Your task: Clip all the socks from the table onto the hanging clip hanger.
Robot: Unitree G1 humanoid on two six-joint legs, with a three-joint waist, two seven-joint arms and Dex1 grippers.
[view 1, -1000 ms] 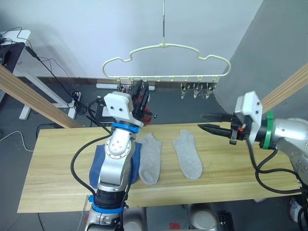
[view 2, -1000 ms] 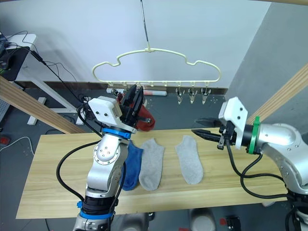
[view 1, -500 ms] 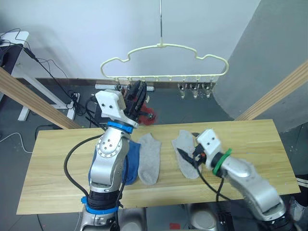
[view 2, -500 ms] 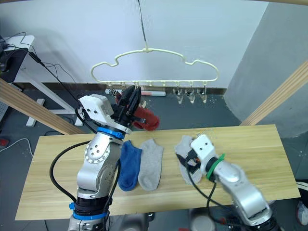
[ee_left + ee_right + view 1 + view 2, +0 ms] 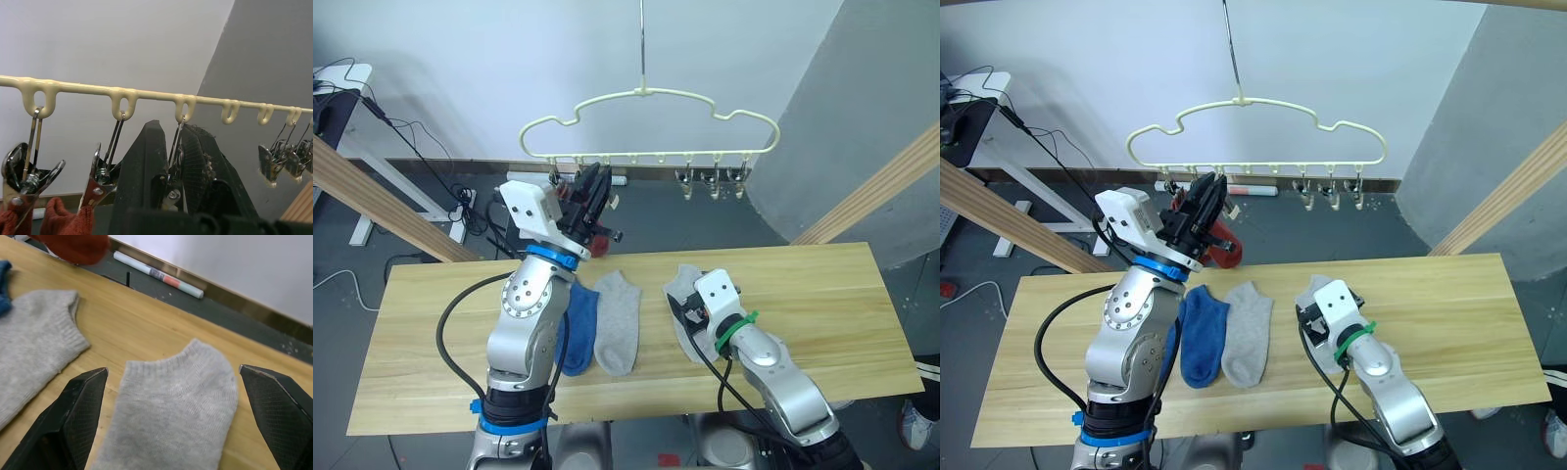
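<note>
The pale yellow clip hanger (image 5: 646,95) hangs on a thin hook above the far edge of the table (image 5: 431,333). My left gripper (image 5: 597,181) is raised to it and shut on the third clip (image 5: 171,188) from the left. Rust red socks (image 5: 1217,247) hang from the two clips beside it. On the table lie a blue sock (image 5: 576,328) and a light grey sock (image 5: 617,328). My right gripper (image 5: 171,372) is down over a second grey sock (image 5: 176,401), open, with its fingers wide on either side of the cuff.
Several free metal clips (image 5: 710,186) hang bunched at the hanger's right end. Thick wooden beams slant past on the left (image 5: 362,191) and the right (image 5: 881,181). Behind the table are cables, a desk leg and a white tube (image 5: 156,273) on the dark floor.
My right arm has swung down from the right side of the table to the right-hand grey sock, and its gripper has opened wide. My left gripper has stayed at the hanger clip.
</note>
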